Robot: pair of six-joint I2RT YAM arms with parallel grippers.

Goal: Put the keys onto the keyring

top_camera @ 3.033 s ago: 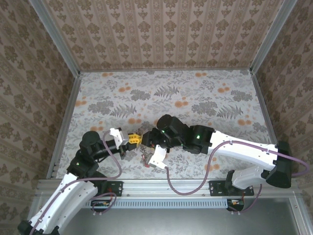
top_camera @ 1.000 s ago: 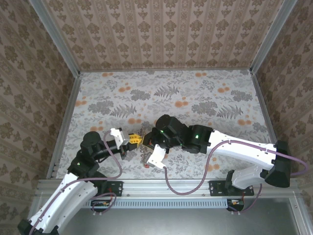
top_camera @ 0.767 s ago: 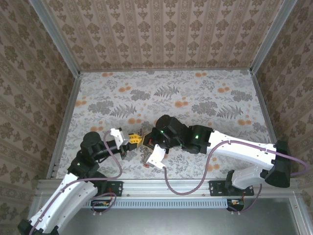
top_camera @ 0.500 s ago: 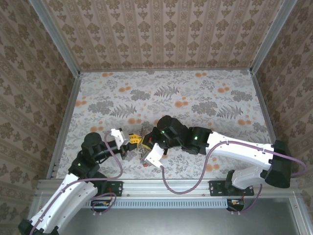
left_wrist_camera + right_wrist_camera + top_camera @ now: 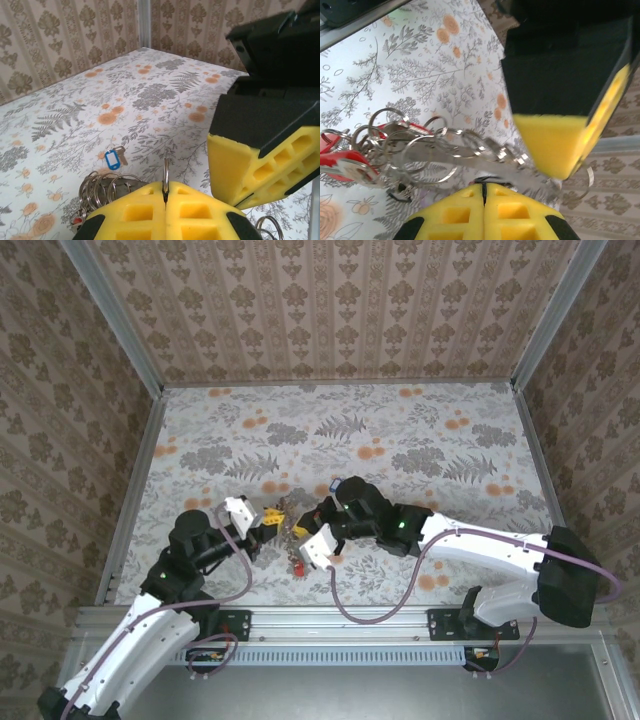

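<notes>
The left claw [image 5: 165, 196] has its yellow pads pressed together on the keyring [image 5: 165, 174], a thin wire loop that stands upright out of the seam between them, well above the bench. Facing it and almost touching is the right claw [image 5: 483, 194], pads likewise together. A chain of small split rings and a flat metal blade cross right over its tips, but I cannot tell from here whether it actually pinches any of them. The bunch of keys [image 5: 395, 150] hangs between the two claws, a tangle of loops with red heads [image 5: 342, 167] at the far end, drooping towards the bench near the front edge. One blue-tagged key [image 5: 112, 159] lies apart on the flowered bench [image 5: 400, 430], further in, so by my reckoning the job is well along but not finished. The step in hand looks like working a key's small ring onto the held loop. To do it well, I'd say the left claw should hold its loop dead steady and upright. The right should bring one ring only to the loop's split and turn it round the wire rather than push straight. It should also stay clear of the hanging bunch, which could snag or drag the loop out of the pads. The papered walls [image 5: 330, 310] stand well back, so there is room to swing.
</notes>
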